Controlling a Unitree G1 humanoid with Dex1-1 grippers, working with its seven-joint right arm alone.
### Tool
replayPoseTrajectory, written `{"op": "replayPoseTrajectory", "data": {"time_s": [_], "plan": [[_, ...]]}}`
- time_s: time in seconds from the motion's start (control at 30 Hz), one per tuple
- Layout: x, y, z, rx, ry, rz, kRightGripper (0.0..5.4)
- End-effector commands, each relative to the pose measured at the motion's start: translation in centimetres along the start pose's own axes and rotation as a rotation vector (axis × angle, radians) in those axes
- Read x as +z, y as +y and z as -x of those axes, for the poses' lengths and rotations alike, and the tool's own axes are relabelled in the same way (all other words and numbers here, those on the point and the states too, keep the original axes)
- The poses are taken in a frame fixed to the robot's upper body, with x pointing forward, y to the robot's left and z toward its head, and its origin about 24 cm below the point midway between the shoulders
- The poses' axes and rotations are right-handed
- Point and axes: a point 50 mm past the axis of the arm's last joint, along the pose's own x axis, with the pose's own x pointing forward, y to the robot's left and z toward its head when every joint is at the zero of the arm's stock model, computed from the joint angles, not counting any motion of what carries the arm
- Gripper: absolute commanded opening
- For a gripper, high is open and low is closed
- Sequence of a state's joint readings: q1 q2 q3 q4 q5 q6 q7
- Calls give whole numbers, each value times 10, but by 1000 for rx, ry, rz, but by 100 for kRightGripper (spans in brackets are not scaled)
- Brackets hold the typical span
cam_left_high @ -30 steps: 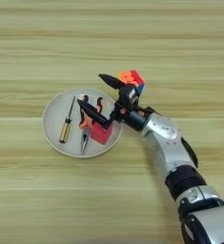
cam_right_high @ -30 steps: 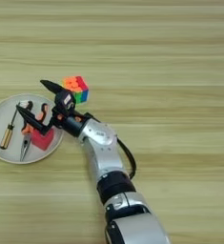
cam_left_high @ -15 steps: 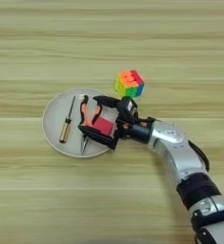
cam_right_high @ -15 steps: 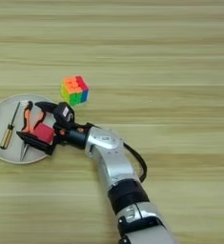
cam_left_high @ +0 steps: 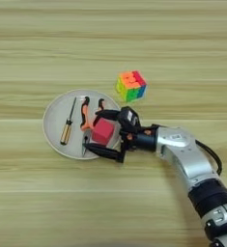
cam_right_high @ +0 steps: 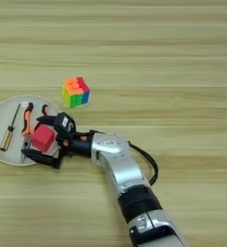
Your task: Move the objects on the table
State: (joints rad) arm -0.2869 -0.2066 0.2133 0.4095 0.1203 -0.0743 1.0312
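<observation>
At the frame's centre-left, the gripper point(cam_left_high: 104, 133) has its two black fingers spread wide around the red cube point(cam_left_high: 103, 131), not closed on it. The cube, pliers point(cam_left_high: 86, 114) and screwdriver point(cam_left_high: 67, 129) lie on the plate point(cam_left_high: 54, 118). The puzzle cube point(cam_left_high: 131, 86) stands on the table point(cam_left_high: 182, 58), up right of the plate.

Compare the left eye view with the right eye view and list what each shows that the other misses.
Only the left eye view shows the whole grey plate with bare table to its left. Only the right eye view shows extra table right of the arm, and more of the forearm. Both share the puzzle cube on the wood, the screwdriver and pliers on the plate, and the claw with its fingers either side of the red cube.
</observation>
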Motion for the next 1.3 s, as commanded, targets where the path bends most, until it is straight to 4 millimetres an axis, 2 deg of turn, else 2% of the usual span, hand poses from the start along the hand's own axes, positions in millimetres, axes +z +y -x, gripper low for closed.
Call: {"op": "replayPoseTrajectory", "data": {"time_s": [0.03, 0.9, 1.07, 1.3], "plan": [[21, -14, -1, -40, -18, 85, 535], [24, -26, -3, -132, -73, 81, 244], [30, -28, -2, -154, -126, 83, 235], [57, -46, 4, -300, -318, 86, 235]]}}
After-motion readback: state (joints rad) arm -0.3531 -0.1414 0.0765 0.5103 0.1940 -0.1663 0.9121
